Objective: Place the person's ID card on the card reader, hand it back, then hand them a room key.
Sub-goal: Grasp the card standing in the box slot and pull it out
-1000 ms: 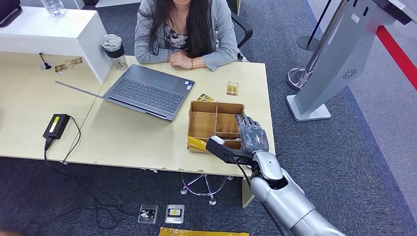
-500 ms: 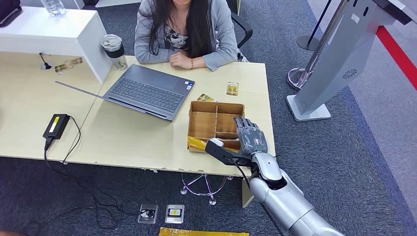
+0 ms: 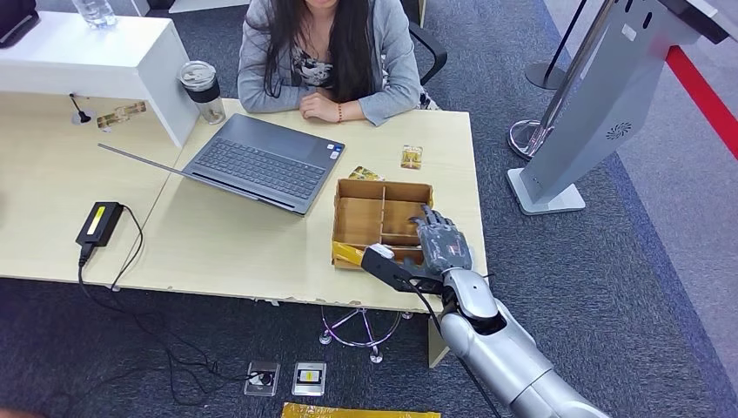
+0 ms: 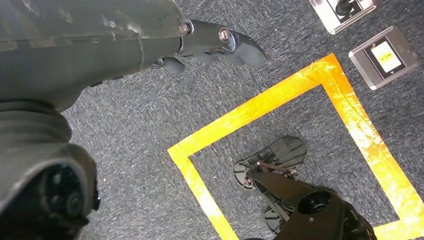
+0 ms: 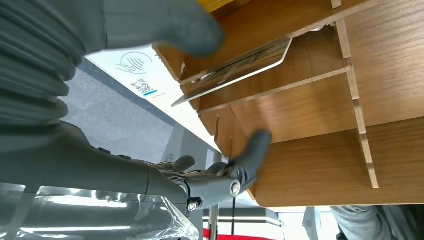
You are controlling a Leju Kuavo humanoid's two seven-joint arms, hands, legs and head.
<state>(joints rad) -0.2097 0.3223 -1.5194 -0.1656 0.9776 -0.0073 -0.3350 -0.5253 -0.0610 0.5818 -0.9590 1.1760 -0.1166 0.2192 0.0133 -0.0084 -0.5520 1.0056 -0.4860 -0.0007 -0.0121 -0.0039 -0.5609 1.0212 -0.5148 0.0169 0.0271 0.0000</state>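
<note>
My right hand (image 3: pixel 442 246) hovers over the near right corner of the wooden divided box (image 3: pixel 380 196), fingers apart. In the right wrist view a card (image 5: pixel 239 66) leans in a compartment of the box (image 5: pixel 310 110), between my thumb (image 5: pixel 165 25) and my fingers (image 5: pixel 245 165); neither plainly touches it. A gold-patterned card (image 3: pixel 412 157) lies on the table in front of the person (image 3: pixel 326 52). Another card (image 3: pixel 365 174) sits at the box's far edge. The black power adapter (image 3: pixel 99 223) lies far left. My left hand (image 4: pixel 215 45) hangs over the floor, holding nothing.
An open laptop (image 3: pixel 265 163) lies left of the box, with a lidded cup (image 3: pixel 201 91) and a white raised counter (image 3: pixel 87 57) behind it. A grey kiosk stand (image 3: pixel 600 104) rises off the table's right end. The power adapter's cable (image 3: pixel 130 261) trails over the near edge.
My right hand has shifted slightly toward the table's near edge and left, lower over the box. Nothing else has moved.
</note>
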